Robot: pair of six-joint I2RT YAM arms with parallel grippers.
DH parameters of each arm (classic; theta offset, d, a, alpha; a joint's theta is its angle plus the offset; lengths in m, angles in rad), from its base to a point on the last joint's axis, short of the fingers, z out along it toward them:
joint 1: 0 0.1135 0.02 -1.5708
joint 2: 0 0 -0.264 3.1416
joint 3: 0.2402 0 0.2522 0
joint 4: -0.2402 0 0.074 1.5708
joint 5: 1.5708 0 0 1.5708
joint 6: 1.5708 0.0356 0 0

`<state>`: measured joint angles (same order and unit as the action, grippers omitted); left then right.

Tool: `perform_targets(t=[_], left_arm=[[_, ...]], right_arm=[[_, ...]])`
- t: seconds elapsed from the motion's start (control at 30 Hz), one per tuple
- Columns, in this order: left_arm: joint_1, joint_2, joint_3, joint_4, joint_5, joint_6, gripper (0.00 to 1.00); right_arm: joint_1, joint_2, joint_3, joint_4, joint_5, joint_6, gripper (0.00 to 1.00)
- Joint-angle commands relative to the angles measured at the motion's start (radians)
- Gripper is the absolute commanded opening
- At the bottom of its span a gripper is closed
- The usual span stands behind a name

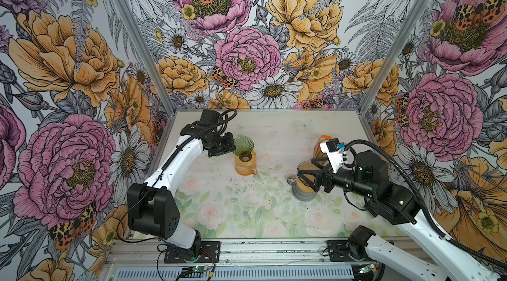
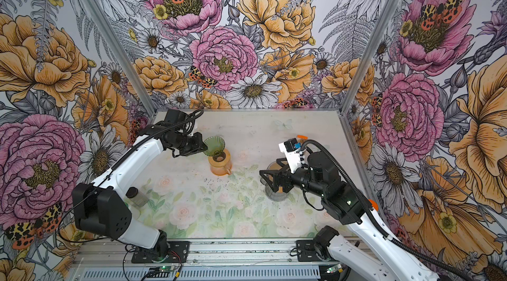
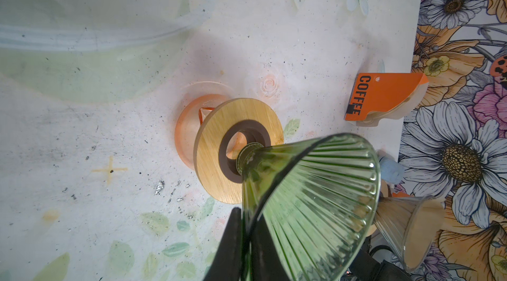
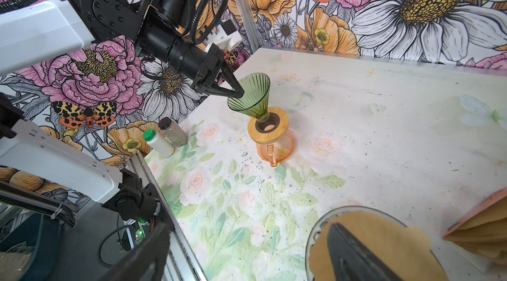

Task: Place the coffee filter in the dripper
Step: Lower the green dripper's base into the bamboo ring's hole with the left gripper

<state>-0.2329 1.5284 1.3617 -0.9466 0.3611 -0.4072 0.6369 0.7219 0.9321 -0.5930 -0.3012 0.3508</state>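
Left gripper [image 4: 237,92] is clamped on the green dripper [image 4: 251,93] rim, tilted, stem at the carafe [image 4: 275,148] collar. That thin pinch may slip or topple it. Right gripper [image 1: 306,174] is wide open, one finger above the filter [image 4: 384,233] sitting in the clear dripper [image 3: 397,238].

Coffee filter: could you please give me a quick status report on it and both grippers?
Left gripper shut on tilted green dripper, stem at carafe collar. Right gripper open, one finger over brown filter in clear dripper. Nothing between them.
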Motion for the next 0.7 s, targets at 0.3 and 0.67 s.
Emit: perform_targets(t=[0.3,0.67], left_arm=[[-0.040,0.057,0.050,0.003,-0.029,0.032,0.11],[-0.041,0.068,0.040,0.002,-0.060,0.034,0.10]], right_arm=[[-0.005,-0.013,-0.018,0.009,-0.009,0.009,0.91],[-0.005,-0.010,-0.021,0.010,-0.009,0.010,0.91]])
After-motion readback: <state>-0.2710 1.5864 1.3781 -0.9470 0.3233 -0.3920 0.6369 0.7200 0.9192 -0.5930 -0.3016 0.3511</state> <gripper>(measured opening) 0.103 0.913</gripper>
